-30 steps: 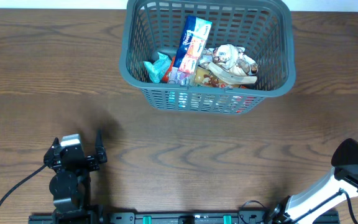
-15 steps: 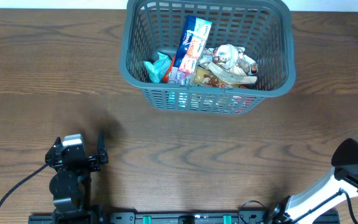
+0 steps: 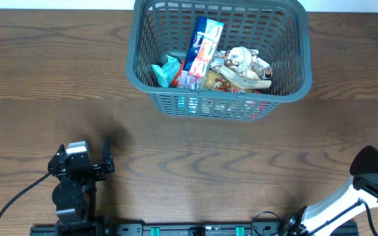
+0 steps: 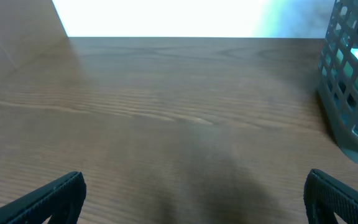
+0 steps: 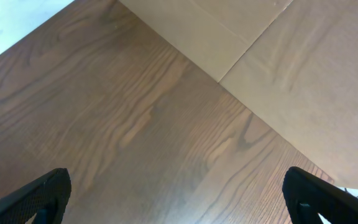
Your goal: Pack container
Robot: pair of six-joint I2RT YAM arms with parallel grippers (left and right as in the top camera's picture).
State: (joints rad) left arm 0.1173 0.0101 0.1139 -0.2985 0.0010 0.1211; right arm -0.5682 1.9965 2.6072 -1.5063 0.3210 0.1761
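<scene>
The container point(image 3: 131, 72) is a dark grey-blue lattice basket at the top centre of the overhead view. It holds a long blue-and-pink packet point(image 3: 202, 49), a teal packet point(image 3: 166, 71) and crumpled white-and-brown packets point(image 3: 241, 65). My left gripper point(image 3: 83, 156) is open and empty at the bottom left, far from the basket. In the left wrist view its fingers point(image 4: 194, 190) are spread wide over bare wood, with the basket's corner point(image 4: 353, 81) at the right edge. My right arm point(image 3: 373, 172) is at the bottom right. Its gripper point(image 5: 179, 190) is open and empty.
The wooden table point(image 3: 58, 78) stretches between the grippers and the basket. The right wrist view shows the table's edge and a beige surface point(image 5: 303, 68) beyond it.
</scene>
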